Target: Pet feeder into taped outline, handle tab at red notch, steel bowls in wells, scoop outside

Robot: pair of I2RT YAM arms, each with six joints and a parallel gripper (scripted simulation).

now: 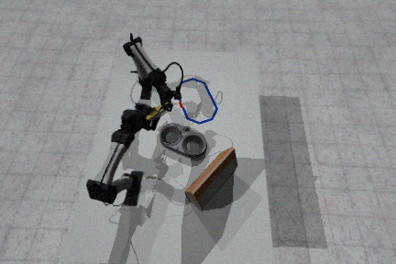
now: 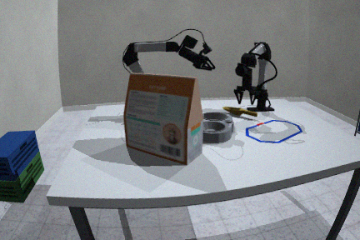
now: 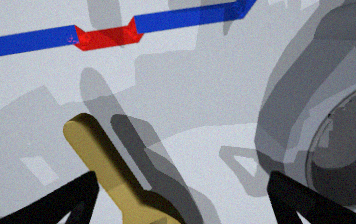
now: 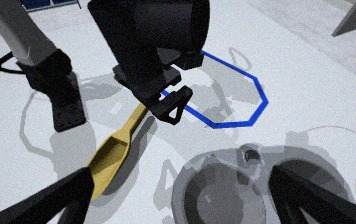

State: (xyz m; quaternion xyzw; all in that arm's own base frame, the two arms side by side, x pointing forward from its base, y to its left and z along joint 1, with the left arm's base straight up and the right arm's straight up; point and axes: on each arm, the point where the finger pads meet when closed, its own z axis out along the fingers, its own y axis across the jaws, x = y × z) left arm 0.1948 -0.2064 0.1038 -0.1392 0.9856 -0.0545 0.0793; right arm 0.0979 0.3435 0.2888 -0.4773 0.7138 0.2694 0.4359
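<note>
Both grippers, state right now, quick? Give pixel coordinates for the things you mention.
Left gripper (image 2: 246, 101) (image 3: 183, 181): open, holding nothing; the scoop (image 2: 239, 112) (image 3: 102, 160) (image 4: 111, 155) is not gripped.
Right gripper (image 2: 211, 67) (image 4: 181, 176): open, holding nothing.

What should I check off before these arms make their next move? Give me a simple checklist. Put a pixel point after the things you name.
1. Left gripper (image 1: 170, 105) (image 2: 245, 103) (image 3: 184, 175) (image 4: 180, 95) open and free of the scoop (image 1: 156, 113) (image 2: 240, 112) (image 3: 90, 145) (image 4: 112, 152): ok.
2. Right gripper (image 1: 159, 119) (image 2: 211, 67) (image 4: 181, 171) open and empty: ok.
3. Scoop outside the taped outline (image 1: 211, 95) (image 2: 267, 141) (image 3: 190, 17) (image 4: 232, 125): ok.
4. Scoop lying wholly on the table: cannot tell; its shadow sits off to one side, so it may be slightly raised.
5. Pet feeder (image 1: 180, 153) (image 2: 219, 137) (image 3: 280, 100) (image 4: 270, 152) inside the outline, tab at the red notch (image 1: 181, 104) (image 2: 260, 124) (image 3: 108, 38): not ok; it's beside the outline.
6. Both bowls (image 1: 194, 144) level in their wells: cannot tell exactly.
</note>
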